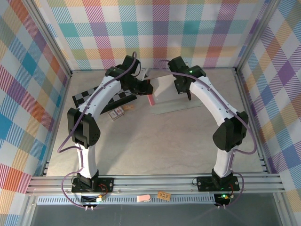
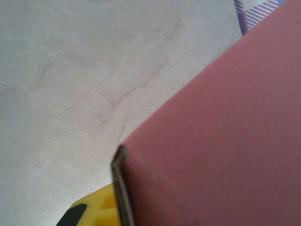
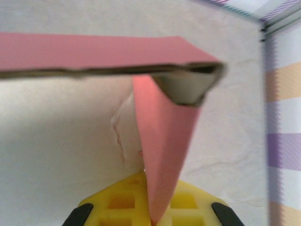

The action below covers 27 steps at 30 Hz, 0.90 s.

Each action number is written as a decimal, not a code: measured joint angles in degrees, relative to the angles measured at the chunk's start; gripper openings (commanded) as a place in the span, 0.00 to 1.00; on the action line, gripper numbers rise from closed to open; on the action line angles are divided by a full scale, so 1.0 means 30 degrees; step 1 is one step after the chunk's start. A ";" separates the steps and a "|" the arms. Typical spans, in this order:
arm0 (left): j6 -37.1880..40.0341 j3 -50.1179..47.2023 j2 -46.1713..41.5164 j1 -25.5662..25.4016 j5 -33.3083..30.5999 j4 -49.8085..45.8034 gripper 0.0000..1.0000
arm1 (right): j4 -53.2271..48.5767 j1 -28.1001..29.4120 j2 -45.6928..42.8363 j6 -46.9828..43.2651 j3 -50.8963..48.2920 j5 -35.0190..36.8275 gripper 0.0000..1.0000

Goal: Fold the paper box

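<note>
The paper box (image 1: 175,108) is held high over the far middle of the table between both arms, its pale grey-white reverse facing up and a pink flap (image 1: 151,100) hanging at its left end. My left gripper (image 1: 146,90) is at that left end. In the left wrist view a pink panel (image 2: 221,141) covers the right side, its edge running down into my left gripper (image 2: 117,217), which is shut on it. My right gripper (image 1: 187,95) is at the sheet's right end. In the right wrist view my right gripper (image 3: 155,217) pinches a pink flap (image 3: 164,155), with a folded panel (image 3: 94,56) lying across above.
A black-and-white checkered board (image 1: 101,96) lies under the left arm, with two small cards (image 1: 116,113) beside it. Plaid walls close the left, back and right sides. An aluminium rail (image 1: 150,181) runs along the near edge.
</note>
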 measured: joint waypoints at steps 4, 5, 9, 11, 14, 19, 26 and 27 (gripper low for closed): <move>0.0007 0.0000 -0.0015 0.0015 -0.0066 -0.0080 0.00 | -0.0073 -0.1013 -0.0408 0.0386 0.0007 -0.3096 0.11; 0.0007 0.0000 -0.0015 0.0015 -0.0073 -0.0080 0.00 | -0.0073 -0.1144 -0.0437 0.0430 0.0007 -0.3497 0.12; 0.0036 0.0000 -0.0022 0.0029 -0.0109 -0.0087 0.00 | -0.0073 -0.1545 -0.0525 0.0823 0.0015 -0.4911 0.20; 0.0058 0.0000 -0.0022 0.0022 -0.0102 -0.0080 0.00 | -0.0080 -0.1668 -0.0554 0.0918 0.0044 -0.5326 0.24; 0.0066 0.0000 -0.0022 0.0022 -0.0051 -0.0066 0.00 | -0.0087 -0.1778 -0.0590 0.1078 0.0160 -0.5807 0.33; 0.0058 0.0051 -0.0022 0.0022 0.0189 0.0080 0.00 | -0.0219 -0.1807 -0.0612 0.1180 0.0568 -0.6193 0.42; 0.0066 0.0321 -0.0029 -0.0087 0.0321 0.0095 0.00 | -0.0408 -0.2069 -0.0692 0.1231 0.0736 -0.5843 0.30; 0.0066 0.0321 -0.0029 -0.0117 0.0313 0.0087 0.00 | -0.0474 -0.2113 -0.0692 0.1231 0.0736 -0.5748 0.25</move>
